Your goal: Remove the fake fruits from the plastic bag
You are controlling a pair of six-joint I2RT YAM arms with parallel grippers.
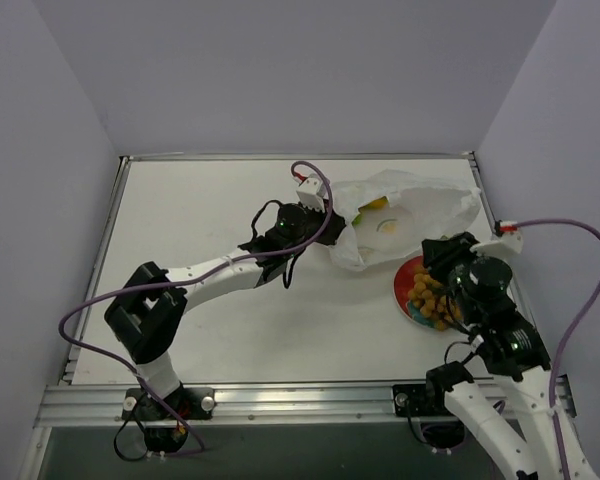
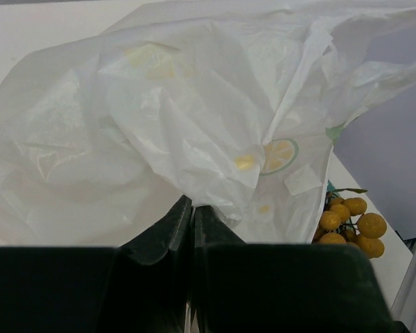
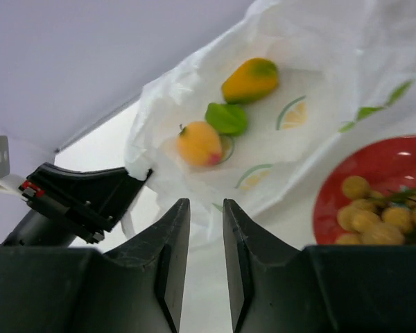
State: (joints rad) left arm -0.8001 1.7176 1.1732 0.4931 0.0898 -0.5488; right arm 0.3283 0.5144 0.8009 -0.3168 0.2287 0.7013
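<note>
Grape bunch [image 1: 432, 300] out of bag, resting on red plate [image 3: 360, 163]; mango-like fruit [image 3: 249, 78], green fruit [image 3: 227, 118], yellow fruit [image 3: 199, 142] lie inside open plastic bag [image 1: 410, 212]; three removals left. Left gripper [image 2: 192, 203] pinched on bag edge; right gripper [image 3: 201, 205] fingers apart, empty, near plate.

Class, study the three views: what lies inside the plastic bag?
In the open mouth of the bag lie a mango-like one, a green one and a yellow one. Folds hide whatever lies deeper. The grapes sit outside, on the plate.
</note>
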